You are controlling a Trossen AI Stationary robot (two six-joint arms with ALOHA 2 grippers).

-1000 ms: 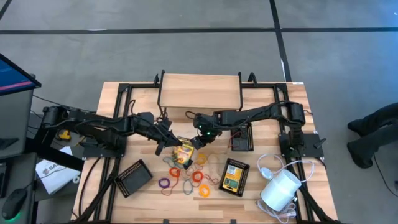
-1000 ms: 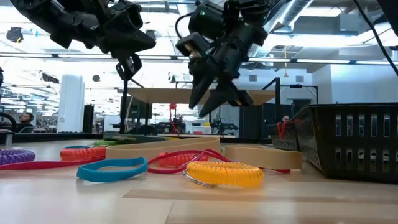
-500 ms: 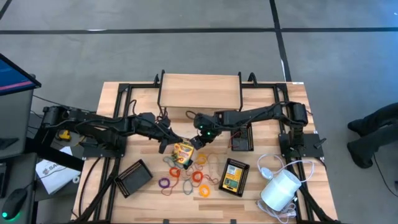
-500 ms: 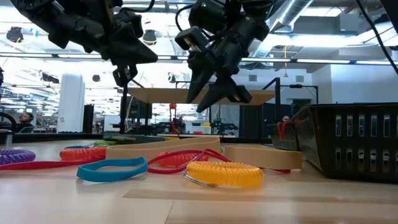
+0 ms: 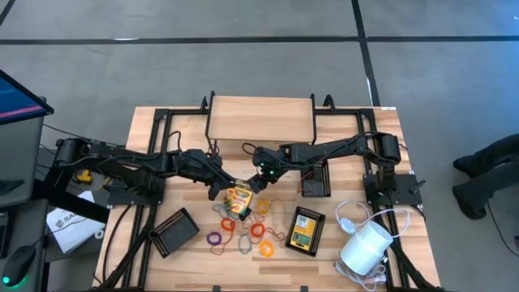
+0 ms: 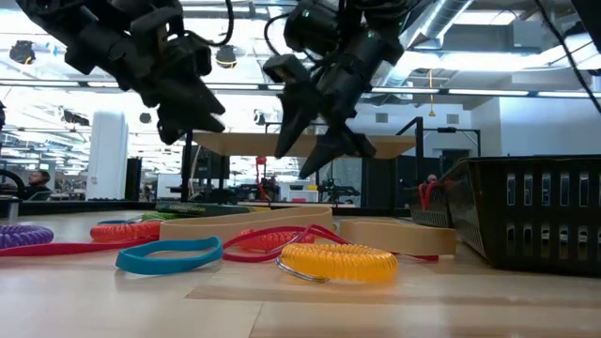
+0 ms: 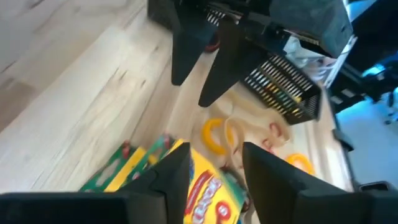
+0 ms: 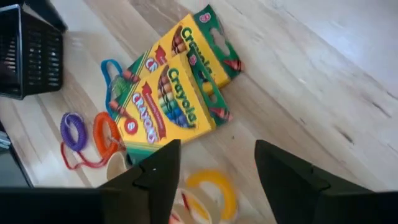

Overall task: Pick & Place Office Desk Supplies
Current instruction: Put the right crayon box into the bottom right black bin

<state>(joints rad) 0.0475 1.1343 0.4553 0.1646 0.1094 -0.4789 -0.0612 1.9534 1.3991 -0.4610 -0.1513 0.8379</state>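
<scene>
Three crayon boxes (image 5: pixel 238 199), three mesh trays (image 5: pixel 173 230), one white cylinder (image 5: pixel 364 246).

You have a pale wooden desk (image 5: pixel 381 122) with two yellow-and-green crayon boxes (image 8: pixel 171 93) lying one partly on top of the other near its middle, touching each other. Coloured elastic loops (image 5: pixel 243 233) are scattered on the wood just beside them, toward the near edge. You also have three black mesh trays (image 5: pixel 174 230) lying on it, and a white cylinder (image 5: pixel 365 246) with its cord at the near right corner.
</scene>
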